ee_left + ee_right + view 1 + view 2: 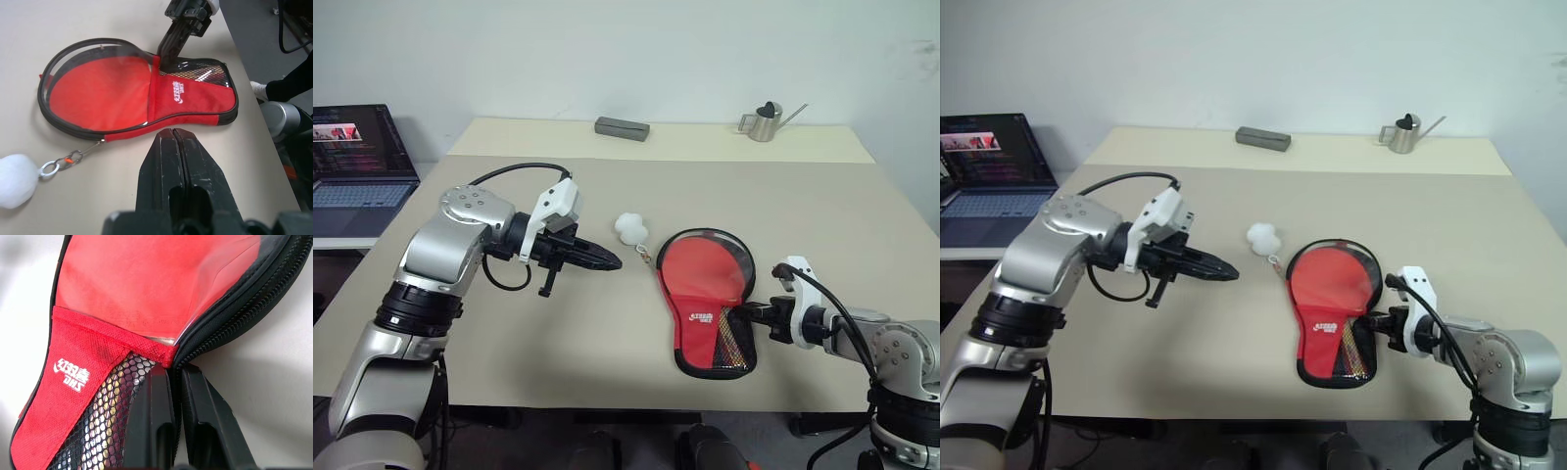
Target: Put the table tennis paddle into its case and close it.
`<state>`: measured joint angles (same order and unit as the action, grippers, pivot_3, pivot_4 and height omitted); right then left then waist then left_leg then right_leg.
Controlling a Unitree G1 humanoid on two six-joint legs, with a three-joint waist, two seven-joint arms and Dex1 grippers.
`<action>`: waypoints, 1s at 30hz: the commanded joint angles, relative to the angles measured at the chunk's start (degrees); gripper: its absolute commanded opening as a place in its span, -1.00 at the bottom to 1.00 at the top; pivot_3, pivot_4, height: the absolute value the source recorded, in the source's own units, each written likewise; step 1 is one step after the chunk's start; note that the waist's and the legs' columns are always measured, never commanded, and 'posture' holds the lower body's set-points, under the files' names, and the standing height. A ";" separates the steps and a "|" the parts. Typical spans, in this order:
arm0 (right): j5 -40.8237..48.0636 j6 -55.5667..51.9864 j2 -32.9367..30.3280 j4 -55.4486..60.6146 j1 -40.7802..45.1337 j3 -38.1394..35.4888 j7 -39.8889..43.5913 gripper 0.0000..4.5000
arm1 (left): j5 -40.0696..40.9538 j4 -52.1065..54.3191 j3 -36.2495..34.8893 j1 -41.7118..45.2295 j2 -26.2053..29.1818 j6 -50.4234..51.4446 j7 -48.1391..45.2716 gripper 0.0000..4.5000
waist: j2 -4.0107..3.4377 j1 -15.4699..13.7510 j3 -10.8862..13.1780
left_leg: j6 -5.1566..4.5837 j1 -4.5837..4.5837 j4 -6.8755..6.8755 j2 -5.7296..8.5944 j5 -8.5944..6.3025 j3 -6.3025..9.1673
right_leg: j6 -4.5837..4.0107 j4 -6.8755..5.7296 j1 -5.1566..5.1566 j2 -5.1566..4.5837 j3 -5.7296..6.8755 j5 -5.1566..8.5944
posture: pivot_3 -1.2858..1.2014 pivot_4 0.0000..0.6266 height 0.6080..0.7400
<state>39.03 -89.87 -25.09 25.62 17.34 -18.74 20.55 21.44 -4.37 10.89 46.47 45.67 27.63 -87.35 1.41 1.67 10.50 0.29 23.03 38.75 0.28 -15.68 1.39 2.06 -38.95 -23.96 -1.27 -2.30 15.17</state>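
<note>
Your right end effector (751, 313) pinches the soft red mesh-pocketed case (710, 299) at its zip edge; your left end effector (607, 260) hovers closed, fluffy pom-pom (630, 228) nearby.

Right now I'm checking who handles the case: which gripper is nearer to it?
Right. The right gripper sits at the case's edge by the mesh pocket, fingers shut against its rim. The left gripper, shut, hovers apart beyond the white pom-pom.
</note>
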 commanded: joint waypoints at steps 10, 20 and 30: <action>8.11 -2.63 -3.57 3.88 -6.69 -0.92 -3.19 -1.00 | 0.17 0.03 -0.25 1.19 0.62 -1.12 -1.96 -1.00 | 0.01 -0.09 0.00 | -0.01 -0.01 0.00 0.01 -0.01 0.04 | 0.02 0.03 0.07 0.00 0.02 0.02 | 0.03 -0.52 1.00; 16.04 -2.63 -3.67 5.87 -10.26 -3.21 -8.50 -1.00 | -0.10 -0.47 0.20 1.83 0.23 -1.30 -2.00 -1.00 | 0.01 -0.11 0.00 | -0.03 -0.08 0.01 0.01 -0.02 0.09 | 0.03 0.08 0.19 -0.01 0.02 0.02 | 0.03 -0.52 1.00; 21.56 -2.63 -5.22 4.98 -10.67 -3.44 -12.65 -1.00 | -0.46 -1.01 0.41 2.31 -0.20 -1.67 -2.13 -1.00 | 0.01 -0.11 -0.01 | -0.03 -0.09 0.01 0.00 -0.02 0.10 | 0.03 0.08 0.21 0.00 0.01 0.03 | 0.03 -0.52 1.00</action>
<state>58.57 -89.88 -29.46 30.66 8.12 -22.68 8.37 21.00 -5.95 11.07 47.23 45.23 26.61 -87.59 1.42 1.56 10.50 0.26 22.94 38.76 0.28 -15.70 1.49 2.09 -38.87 -23.75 -1.28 -2.29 15.20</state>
